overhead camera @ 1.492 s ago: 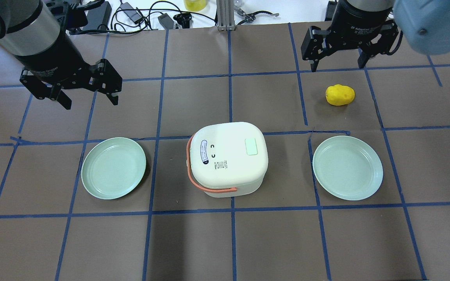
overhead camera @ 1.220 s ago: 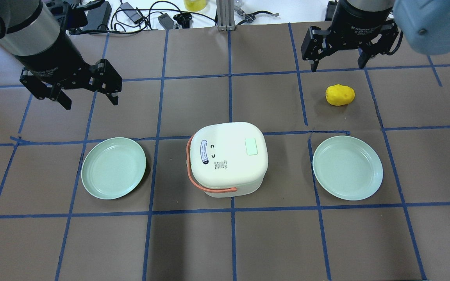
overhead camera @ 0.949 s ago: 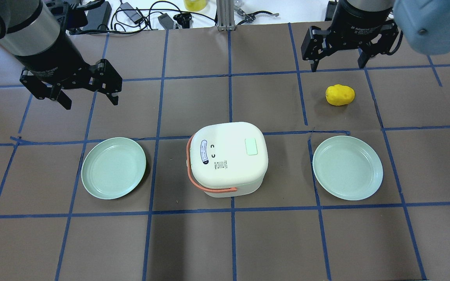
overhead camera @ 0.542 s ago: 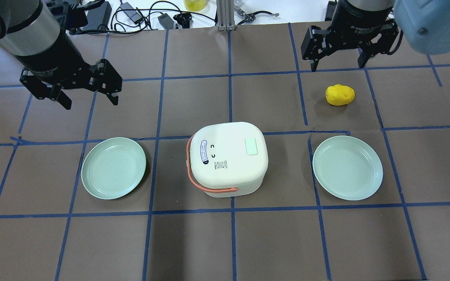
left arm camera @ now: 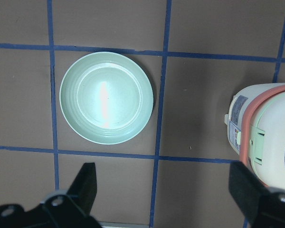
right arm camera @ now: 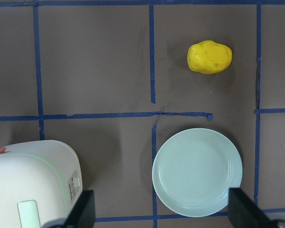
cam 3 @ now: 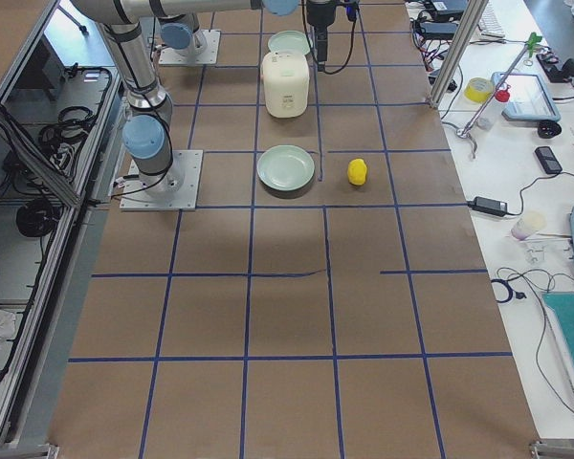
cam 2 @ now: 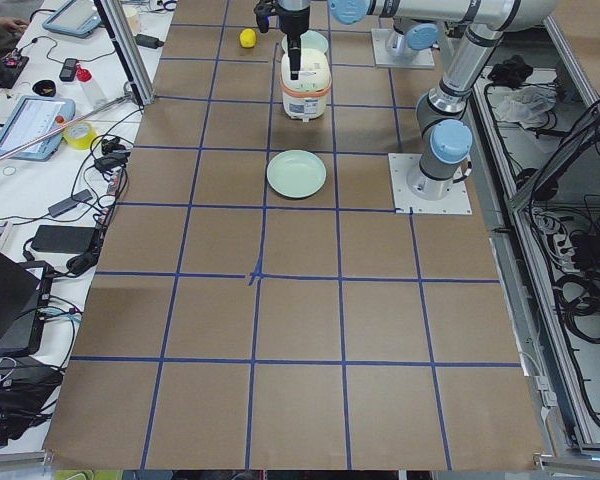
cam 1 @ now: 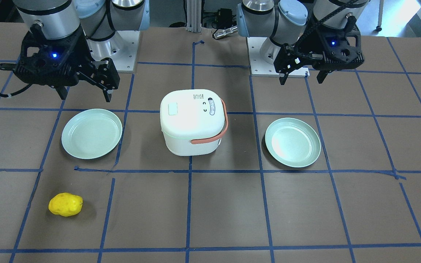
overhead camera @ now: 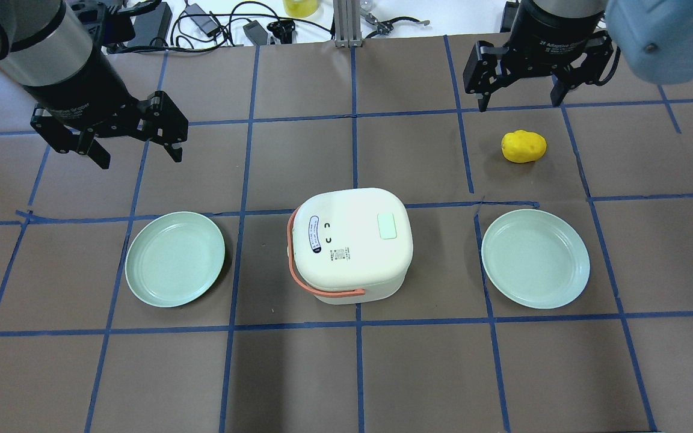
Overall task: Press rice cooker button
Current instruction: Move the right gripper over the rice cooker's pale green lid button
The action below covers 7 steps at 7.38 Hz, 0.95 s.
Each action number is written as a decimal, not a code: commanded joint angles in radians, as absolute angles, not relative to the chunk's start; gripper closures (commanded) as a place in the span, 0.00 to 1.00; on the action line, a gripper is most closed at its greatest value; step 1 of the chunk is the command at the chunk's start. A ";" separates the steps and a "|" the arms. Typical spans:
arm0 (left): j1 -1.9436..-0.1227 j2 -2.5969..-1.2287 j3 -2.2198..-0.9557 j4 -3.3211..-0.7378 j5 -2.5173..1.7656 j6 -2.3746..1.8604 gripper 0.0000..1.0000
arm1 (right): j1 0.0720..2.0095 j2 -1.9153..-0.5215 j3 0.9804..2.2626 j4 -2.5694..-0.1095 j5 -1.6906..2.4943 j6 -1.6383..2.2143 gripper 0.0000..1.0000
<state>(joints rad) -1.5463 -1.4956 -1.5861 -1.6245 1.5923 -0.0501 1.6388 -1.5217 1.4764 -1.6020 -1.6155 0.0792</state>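
In the middle of the worktop [cam 1: 225, 219], in the front view, you see the rice cooker [cam 1: 192, 124] with its green button [cam 1: 173, 108] on top. From above, the left hand [overhead camera: 141, 153] and the right hand [overhead camera: 520, 101] are both spread wide, holding nothing, well apart from the rice cooker. The left wrist view shows it at the right edge.

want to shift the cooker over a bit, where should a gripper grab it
Likely the orange handle, not the body: the rice cooker is wide and rounded, probably too broad for the jaws. The handle is folded down toward the robot's left, so come from above with the left gripper, straddling the band's middle. It hugs the wall, so clearance may be tight.
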 commanded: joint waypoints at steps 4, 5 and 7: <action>-1.546 -1.496 -1.586 -1.624 1.592 -0.049 0.00 | 1.655 -1.529 1.489 -1.599 -1.552 0.112 0.15; -1.546 -1.496 -1.586 -1.624 1.592 -0.049 0.00 | 1.664 -1.534 1.511 -1.563 -1.501 0.141 0.35; -1.546 -1.496 -1.586 -1.624 1.592 -0.049 0.00 | 1.710 -1.534 1.528 -1.516 -1.413 0.236 0.99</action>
